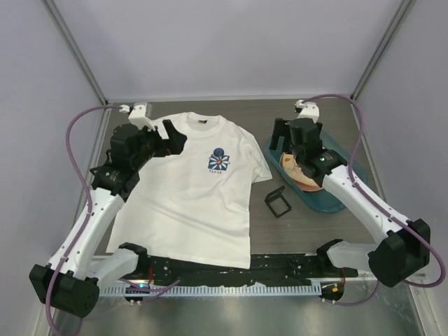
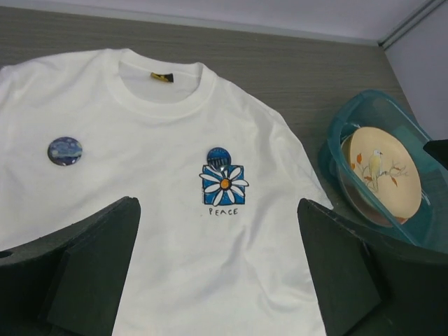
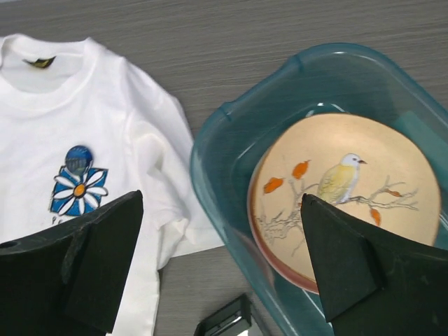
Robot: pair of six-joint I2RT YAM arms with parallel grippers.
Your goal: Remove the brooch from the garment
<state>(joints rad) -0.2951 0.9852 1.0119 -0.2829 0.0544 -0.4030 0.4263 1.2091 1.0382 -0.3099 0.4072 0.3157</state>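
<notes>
The garment, a white T-shirt (image 1: 189, 203), lies flat on the table with a blue-and-white flower print (image 1: 219, 162) on the chest. In the left wrist view a round dark-blue brooch (image 2: 65, 150) is pinned on the shirt to the left of the print. A second dark-blue round pin (image 2: 218, 156) (image 3: 78, 159) sits just above the flower. My left gripper (image 1: 173, 138) (image 2: 217, 203) hangs open over the shirt's left shoulder area, nothing between its fingers. My right gripper (image 1: 287, 135) (image 3: 220, 196) is open above the basin's near-shirt end, holding nothing.
A teal basin (image 1: 334, 203) (image 3: 210, 140) stands right of the shirt and holds a plate (image 3: 350, 189) with a bird picture. A small black square box (image 1: 278, 201) (image 3: 227, 320) lies between the shirt's hem side and the basin.
</notes>
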